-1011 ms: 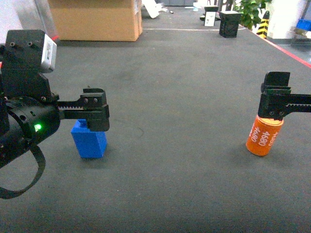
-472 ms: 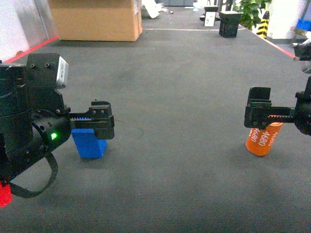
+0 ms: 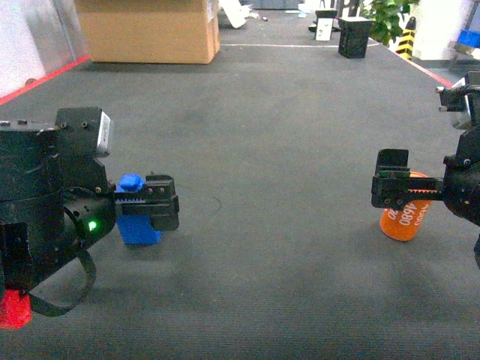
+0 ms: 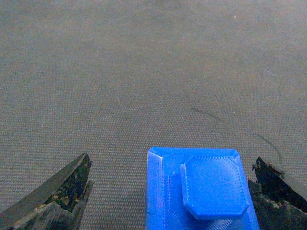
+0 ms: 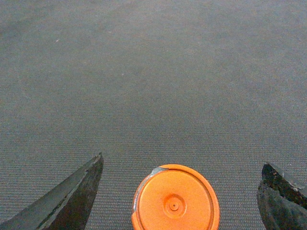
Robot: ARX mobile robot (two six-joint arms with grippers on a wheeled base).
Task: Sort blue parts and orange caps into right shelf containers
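Note:
A blue part (image 3: 136,225), a blocky piece with a knob on top, stands on the dark mat at the left. My left gripper (image 3: 160,212) is open and down around it. In the left wrist view the blue part (image 4: 201,191) sits between the fingers, close against the right finger (image 4: 274,184) and well clear of the left one. An orange cap (image 3: 403,219) with white digits on its side stands at the right. My right gripper (image 3: 393,189) is open at its top. From the right wrist, the orange cap (image 5: 175,201) lies centred between the spread fingers. The shelf and its containers are partly in view at the top right edge.
A large cardboard box (image 3: 146,30) stands at the back left. Black boxes (image 3: 353,36) and a plant (image 3: 386,16) are at the back right. A red floor line (image 3: 450,78) runs along the right edge, and a small red object (image 3: 13,309) is at the lower left.
My left gripper has dropped lower around the blue part, whose knob now shows above the fingers. My right gripper has moved left and down onto the orange cap's level.

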